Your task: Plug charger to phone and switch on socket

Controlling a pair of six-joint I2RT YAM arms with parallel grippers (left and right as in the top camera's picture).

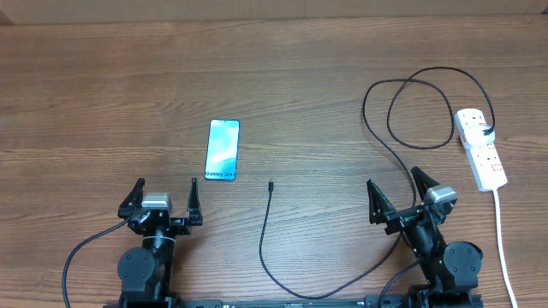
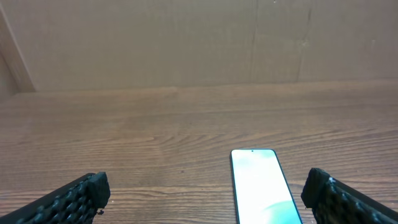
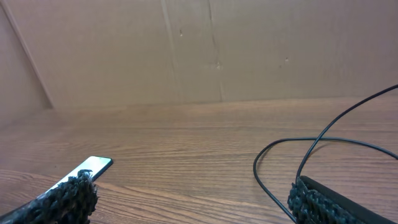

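Note:
The phone (image 1: 223, 150) lies flat on the wooden table, light blue screen up; it also shows in the left wrist view (image 2: 261, 183) and in the right wrist view (image 3: 93, 165). The charger cable (image 1: 265, 235) runs from a small plug tip (image 1: 271, 185) right of the phone, down to the front edge, then loops up to its black plug in the white socket strip (image 1: 481, 147) at the right; its loops show in the right wrist view (image 3: 280, 168). My left gripper (image 1: 164, 198) is open and empty, below-left of the phone. My right gripper (image 1: 399, 192) is open and empty, left of the socket.
The socket's white cord (image 1: 503, 248) runs down the right side to the table's front edge. A brown wall stands behind the table (image 2: 186, 43).

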